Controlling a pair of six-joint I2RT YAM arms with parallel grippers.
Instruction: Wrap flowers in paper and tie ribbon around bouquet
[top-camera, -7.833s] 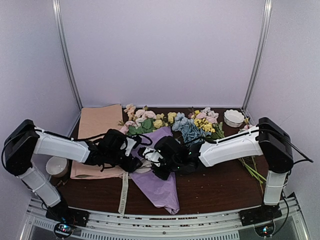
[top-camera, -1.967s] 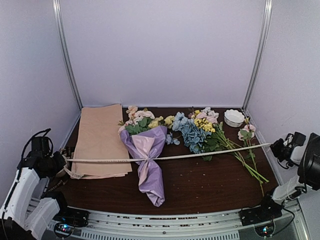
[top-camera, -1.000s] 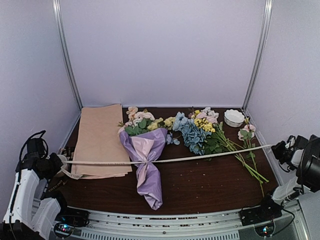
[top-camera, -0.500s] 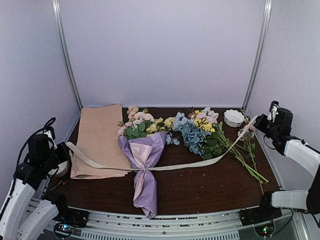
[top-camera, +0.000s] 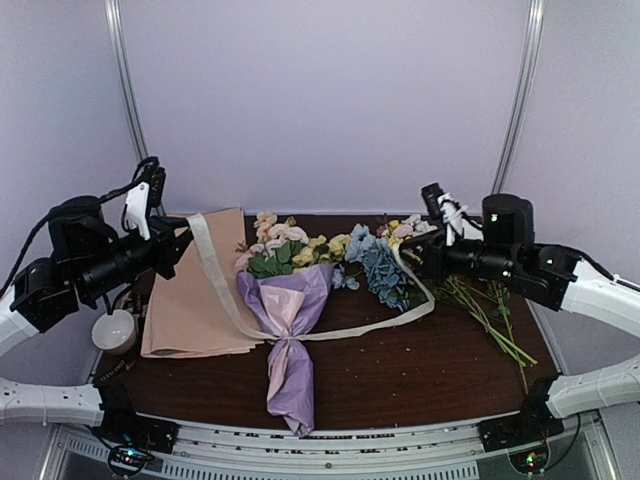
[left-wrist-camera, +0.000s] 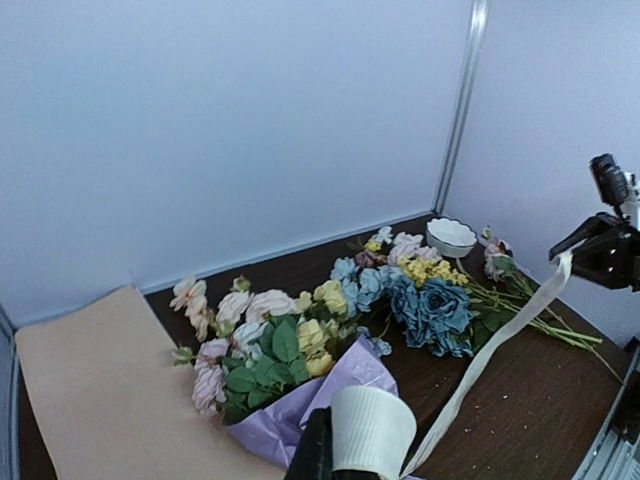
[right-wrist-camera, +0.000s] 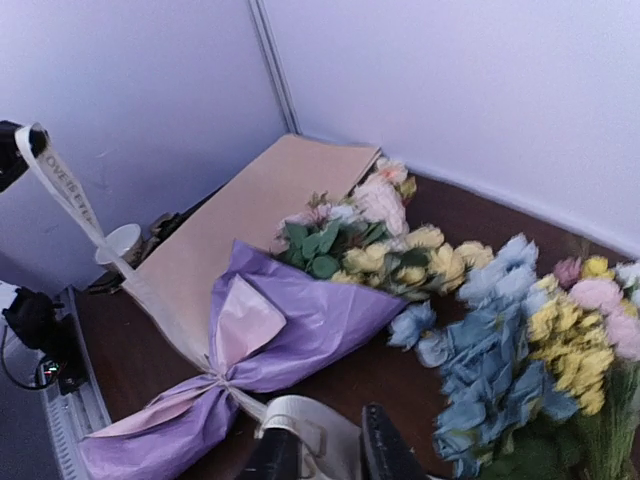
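Both arms have swung toward frame centre; the ribbon (top-camera: 330, 333) sags around the bouquet (top-camera: 290, 320), apparently knotted. Left jaws pinch it; whether the right jaws do, I cannot tell.

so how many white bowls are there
2: a scalloped bowl at the back right corner, a plain bowl at the left edge beside the tan paper; more may be hidden.

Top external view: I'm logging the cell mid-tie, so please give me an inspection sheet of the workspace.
Surface: dark wooden table, small specks.
Job's things: bouquet lies flat, ribbon tied at its neck, both ends raised.
Clutter: tan paper sheets, blue hydrangea bunch, loose stems, white bowl.
Grippers: left gripper shut on ribbon; right gripper has the other end, grip unclear.
Cables: black cable loops over left arm.
Surroundings: plain pale walls, metal posts.
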